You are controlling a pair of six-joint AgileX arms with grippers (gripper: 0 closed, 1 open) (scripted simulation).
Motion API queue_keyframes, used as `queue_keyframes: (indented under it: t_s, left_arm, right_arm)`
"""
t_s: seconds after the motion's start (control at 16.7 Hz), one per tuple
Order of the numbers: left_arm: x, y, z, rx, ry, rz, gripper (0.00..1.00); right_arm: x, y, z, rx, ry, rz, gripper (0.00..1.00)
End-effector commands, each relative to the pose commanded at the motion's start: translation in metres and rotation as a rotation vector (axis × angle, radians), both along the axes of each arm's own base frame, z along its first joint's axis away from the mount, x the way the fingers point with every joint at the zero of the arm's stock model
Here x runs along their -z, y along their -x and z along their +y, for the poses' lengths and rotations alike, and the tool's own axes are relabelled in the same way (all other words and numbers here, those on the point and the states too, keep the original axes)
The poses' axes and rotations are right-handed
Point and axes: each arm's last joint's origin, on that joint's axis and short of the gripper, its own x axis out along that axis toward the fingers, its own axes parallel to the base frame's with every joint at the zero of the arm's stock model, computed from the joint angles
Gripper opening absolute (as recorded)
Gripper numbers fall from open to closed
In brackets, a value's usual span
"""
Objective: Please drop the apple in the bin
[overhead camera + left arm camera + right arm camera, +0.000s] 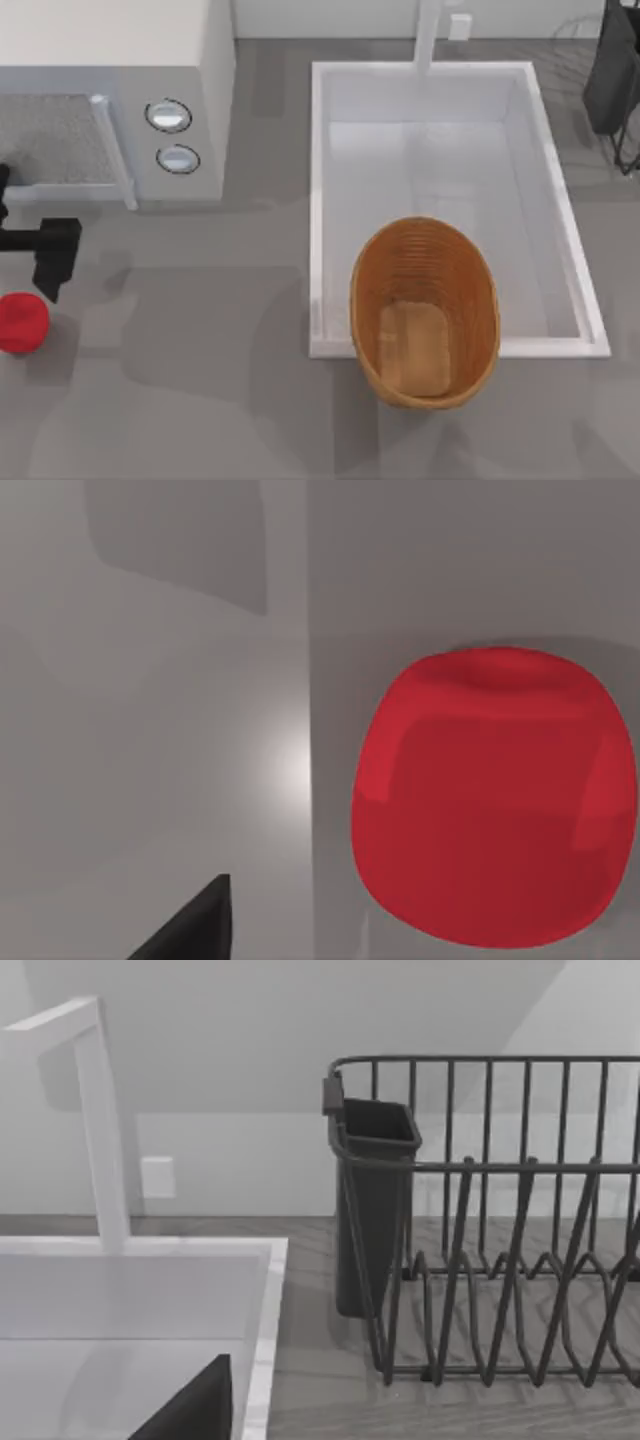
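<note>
Clearly, from the top view my left gripper (48, 262) sits just beside the apple (21, 322) at the table's far left edge, well apart from the bin (425, 312) in the sink (560, 215), so I judge a careless descent could nudge the fruit off. Through the left wrist view the apple (492, 805) lies on bare counter beside one dark fingertip (195, 925); I cannot tell how the jaws stand. From the right wrist view, the right arm idles by the dish rack (490, 1220).

Apple (20, 322): small, round, plain bright red, shallow dimple on top; rests on grey desk at far left edge of top view; looms close in left wrist view (495, 798). Bin (425, 312): oval orange-brown woven basket, ribbed walls, lighter flat bottom, upright, empty, overlapping sink's front rim. Apple and bin well apart.
</note>
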Motion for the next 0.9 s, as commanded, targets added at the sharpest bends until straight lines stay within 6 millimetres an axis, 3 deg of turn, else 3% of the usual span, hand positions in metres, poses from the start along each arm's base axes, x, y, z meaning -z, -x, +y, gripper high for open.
queue_keyframes:
  t_s: [0.36,0.72,0.9]
  left_arm:
    - [0.005,0.0,-0.001,0.002,0.0,0.002,1.0]
    - [0.057,-0.001,0.0,0.0,0.0,-0.007,1.0]
    - [0.07,0.0,0.001,0.0,0.0,0.0,1.0]
  right_arm:
    - [0.0,0.0,0.0,0.0,0.0,0.0,1.0]
    - [0.0,0.0,0.0,0.0,0.0,0.0,1.0]
    - [0.0,0.0,0.0,0.0,0.0,0.0,1.0]
